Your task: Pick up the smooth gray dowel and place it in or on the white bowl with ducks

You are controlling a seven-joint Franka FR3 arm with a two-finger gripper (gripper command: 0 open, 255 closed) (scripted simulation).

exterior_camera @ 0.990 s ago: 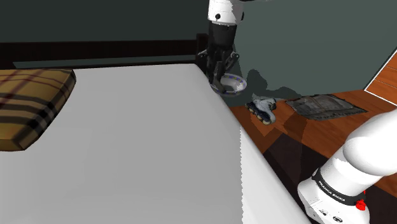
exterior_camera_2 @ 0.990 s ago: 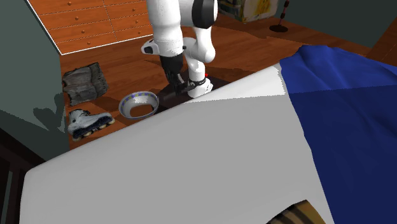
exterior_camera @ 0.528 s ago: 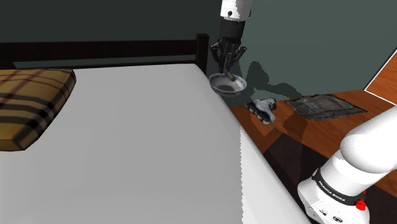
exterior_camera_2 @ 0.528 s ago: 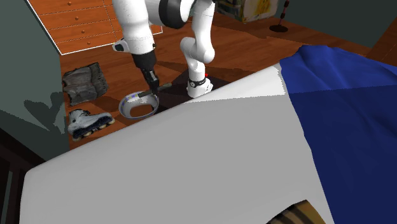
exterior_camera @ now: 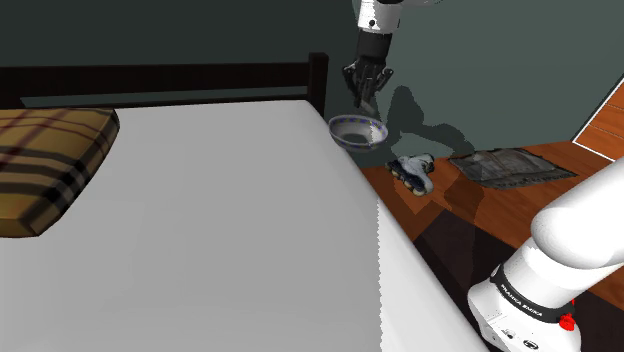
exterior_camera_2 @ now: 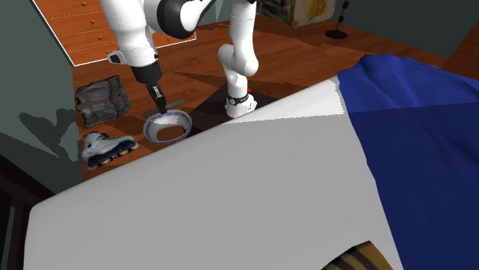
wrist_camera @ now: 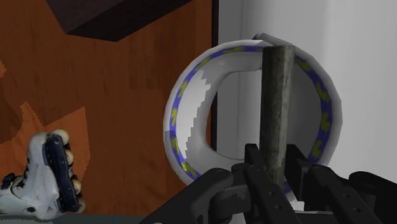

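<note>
In the wrist view, the fingers (wrist_camera: 257, 175) are closed tight on the grey dowel (wrist_camera: 278, 108). The dowel is gripped by one end and is pointed straight out from them. Its far end is seen in front of the open bowl (wrist_camera: 180, 102). The bowl is white, and a blue band with yellow shapes is painted round its rim. It is over the edge of the white bed (wrist_camera: 362, 57). A skate (wrist_camera: 44, 175) is laid on the wood floor (wrist_camera: 127, 76), off to one side of the bowl.

In the shoulder view, the fingers are hung just above the bowl and are pointed down at it. The bowl is seen right at the bed's edge. The skate and a grey mat (exterior_camera: 512, 166) are laid on the floor near by. A checked pillow (exterior_camera: 50, 170) is set on the bed, well apart from the bowl.

In the second exterior view, the white arm (exterior_camera_2: 134, 31) is bent down over the bowl. The dowel is held just above the bowl's rim. The skate is seen to the left of the bowl. A blue blanket (exterior_camera_2: 414, 115) is spread over part of the bed.
</note>
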